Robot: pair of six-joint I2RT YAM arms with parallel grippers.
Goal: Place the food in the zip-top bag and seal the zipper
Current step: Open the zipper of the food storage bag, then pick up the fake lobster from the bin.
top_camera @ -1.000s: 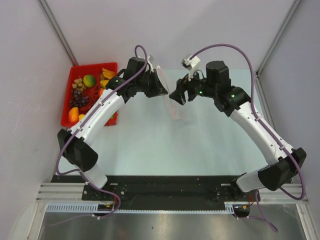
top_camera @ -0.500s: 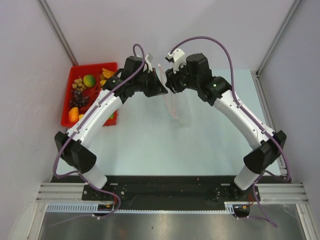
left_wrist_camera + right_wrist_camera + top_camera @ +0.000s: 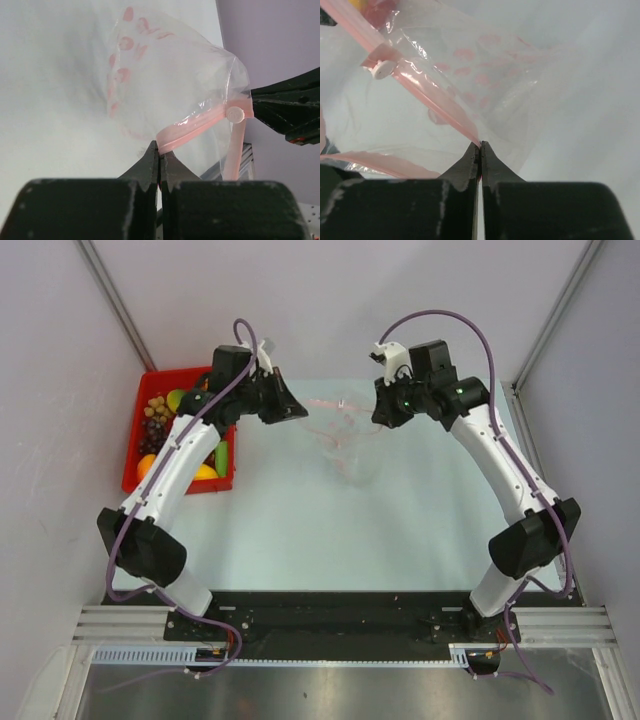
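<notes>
The clear zip-top bag [image 3: 350, 452], printed with red dots, hangs stretched between my two grippers above the table. My left gripper [image 3: 297, 410] is shut on the pink zipper [image 3: 192, 127] at its left end, as the left wrist view shows [image 3: 160, 148]. My right gripper [image 3: 378, 418] is shut on the zipper's other end [image 3: 480, 145]. A white slider [image 3: 235, 114] sits on the zipper strip about midway between the two grippers. The food [image 3: 160, 425], with grapes, orange, yellow and green pieces, lies in the red tray [image 3: 170, 374] on the left. No food shows inside the bag.
The red tray stands against the left wall, partly under my left arm. The pale table [image 3: 300, 530] lies below the bag. Grey walls close in on the left, back and right.
My right gripper has closed onto the bag's zipper edge. Both grippers have then moved apart, the left toward the tray, and the bag's mouth is pulled out sideways between them.
</notes>
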